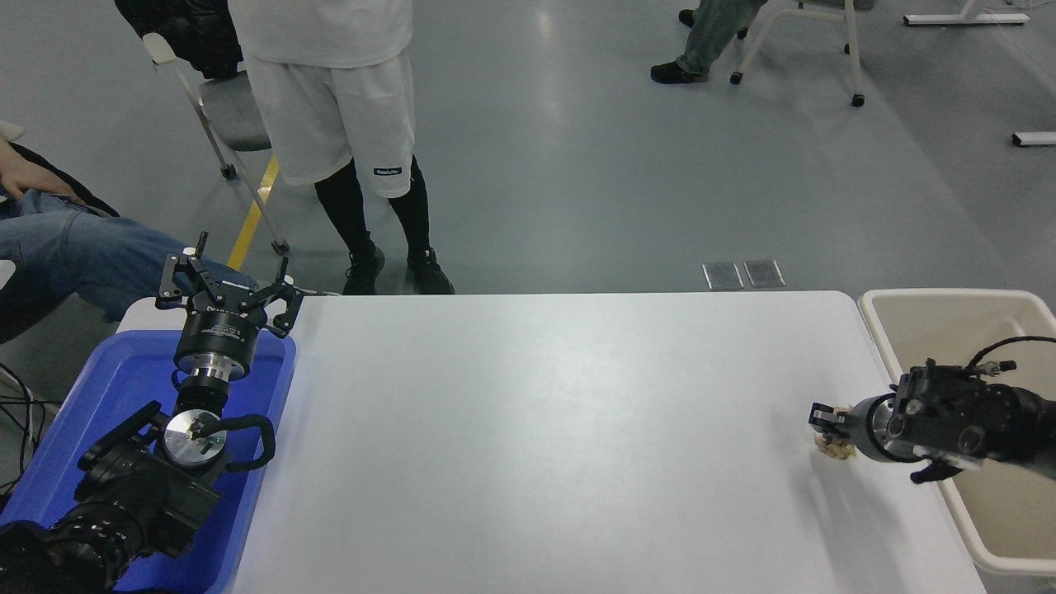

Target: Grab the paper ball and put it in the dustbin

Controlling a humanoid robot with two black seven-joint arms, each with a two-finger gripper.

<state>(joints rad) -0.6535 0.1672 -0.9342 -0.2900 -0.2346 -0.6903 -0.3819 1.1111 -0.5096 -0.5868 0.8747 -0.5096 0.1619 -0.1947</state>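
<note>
The tan paper ball (835,446) shows only as a crumpled edge beneath and behind the fingers of my right gripper (827,421), which is shut on it near the table's right side. Whether the ball rests on the white table (536,429) or hangs just above it I cannot tell. The cream-beige dustbin (957,330) stands just off the table's right edge, and my right arm reaches out across it. My left gripper (227,285) is parked at the lower left above the blue tray, fingers spread open with nothing between them.
A bright blue tray (82,412) sits under the left arm at the table's left end. A person in white shorts (338,124) stands beyond the far edge. A seated person's jeans (74,256) show at the far left, with chairs behind.
</note>
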